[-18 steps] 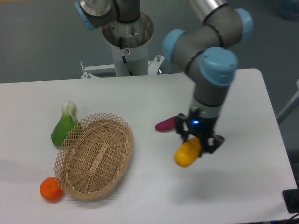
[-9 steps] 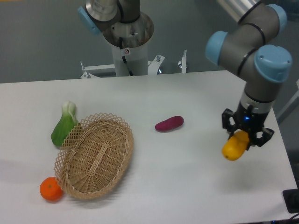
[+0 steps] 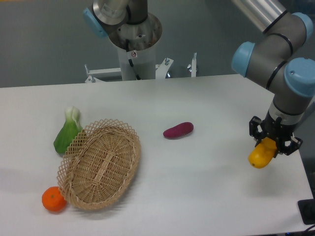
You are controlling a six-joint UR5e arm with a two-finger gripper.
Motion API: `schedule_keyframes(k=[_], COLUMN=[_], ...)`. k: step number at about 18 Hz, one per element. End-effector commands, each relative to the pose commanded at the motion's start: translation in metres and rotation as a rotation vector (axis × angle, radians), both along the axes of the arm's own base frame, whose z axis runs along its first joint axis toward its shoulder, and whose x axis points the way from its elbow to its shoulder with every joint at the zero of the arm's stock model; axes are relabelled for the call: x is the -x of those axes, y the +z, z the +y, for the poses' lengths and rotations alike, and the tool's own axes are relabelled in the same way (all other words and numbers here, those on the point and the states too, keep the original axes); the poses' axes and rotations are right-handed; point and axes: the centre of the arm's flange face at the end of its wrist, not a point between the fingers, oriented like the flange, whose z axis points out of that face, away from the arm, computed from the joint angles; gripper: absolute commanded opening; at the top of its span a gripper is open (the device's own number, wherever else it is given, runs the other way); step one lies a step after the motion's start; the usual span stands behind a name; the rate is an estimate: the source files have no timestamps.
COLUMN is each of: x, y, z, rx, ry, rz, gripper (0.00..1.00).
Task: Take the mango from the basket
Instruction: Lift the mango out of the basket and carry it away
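While the black two-finger gripper hung at the right edge of the frame, its jaws were clamped on the glossy yellow-orange mango, far right of the empty tan wicker basket.

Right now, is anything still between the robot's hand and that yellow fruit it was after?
No. The hand is already closed on the glossy yellow-orange mango, holding it near the table's right edge, far from the empty tan wicker basket. Nothing sits between them.
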Motion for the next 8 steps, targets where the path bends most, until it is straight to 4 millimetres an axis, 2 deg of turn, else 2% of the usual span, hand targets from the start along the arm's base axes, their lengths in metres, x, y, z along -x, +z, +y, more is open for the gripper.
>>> schedule_keyframes(k=[8], x=[-0.0044], y=[0.0003], z=[0.0064], rx=[0.02], ry=[-0.011], rz=[0.012], gripper=[0.4])
